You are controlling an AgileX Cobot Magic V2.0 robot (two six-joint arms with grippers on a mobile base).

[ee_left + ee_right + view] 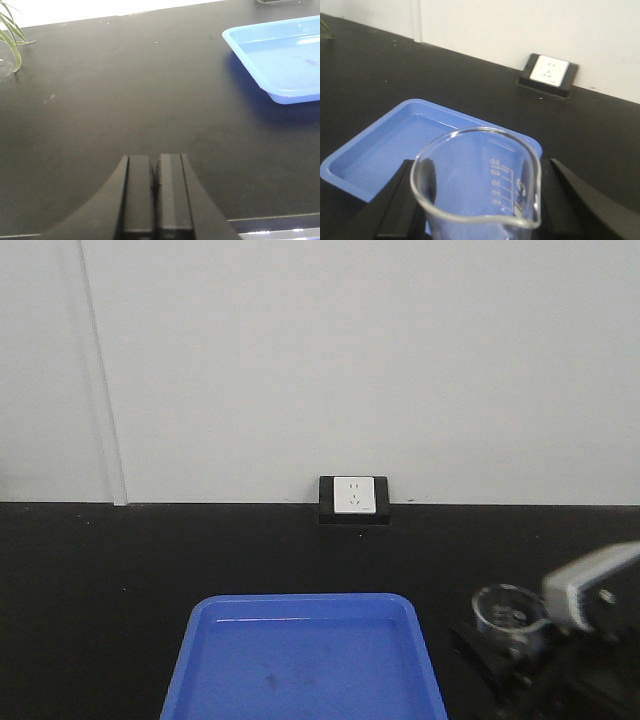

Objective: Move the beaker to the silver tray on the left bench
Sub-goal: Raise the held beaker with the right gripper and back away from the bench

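Observation:
My right gripper [477, 200] is shut on the small clear glass beaker [480, 185], whose printed graduations face the camera. In the front view the beaker [508, 615] hangs at the lower right, just right of the blue tray, held by the right gripper [510, 645]. My left gripper [155, 172] is shut with nothing between its fingers, low over the black bench [125, 90]. The silver tray is out of view.
A blue plastic tray [210, 660] lies on the black bench [100, 570] at the front centre. A wall socket [354, 498] sits against the white wall. Green plant leaves [12, 35] show at the far left of the left wrist view.

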